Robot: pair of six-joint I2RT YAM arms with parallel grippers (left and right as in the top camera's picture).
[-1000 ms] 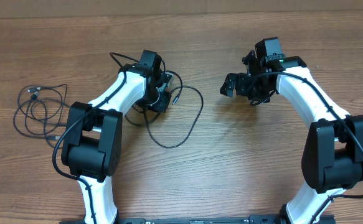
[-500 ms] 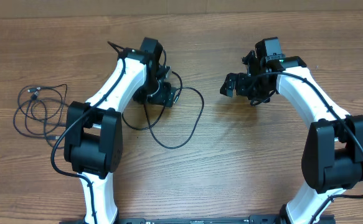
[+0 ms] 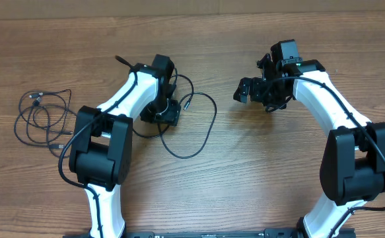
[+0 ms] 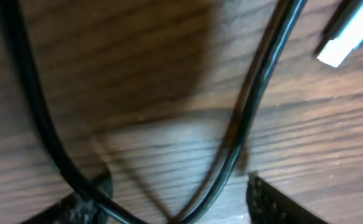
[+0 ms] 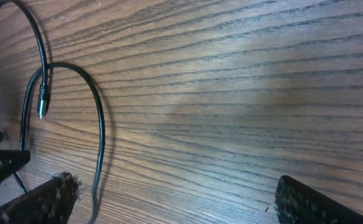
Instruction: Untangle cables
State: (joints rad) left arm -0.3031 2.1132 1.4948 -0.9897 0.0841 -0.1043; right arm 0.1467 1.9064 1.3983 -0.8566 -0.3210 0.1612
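One thin black cable (image 3: 203, 131) lies in a loose loop at the table's middle, its silver plug tip (image 3: 187, 102) beside my left gripper (image 3: 164, 114). In the left wrist view two strands of the cable (image 4: 256, 93) cross on the wood between the open fingers (image 4: 274, 199), and the plug tip (image 4: 343, 43) shows at top right. A second looped cable (image 3: 40, 119) rests at the far left. My right gripper (image 3: 243, 91) hovers open to the right of the loop. Its wrist view shows the cable (image 5: 99, 130) and plug tip (image 5: 42, 102) at the left.
The wooden table (image 3: 258, 172) carries nothing else. The thicker black cords run along both white arms. One cable end (image 3: 118, 59) sticks out behind the left arm.
My left gripper has opened and shifted a little toward the near side, over the cable strands. The loop's shape changed slightly. The right arm has not moved.
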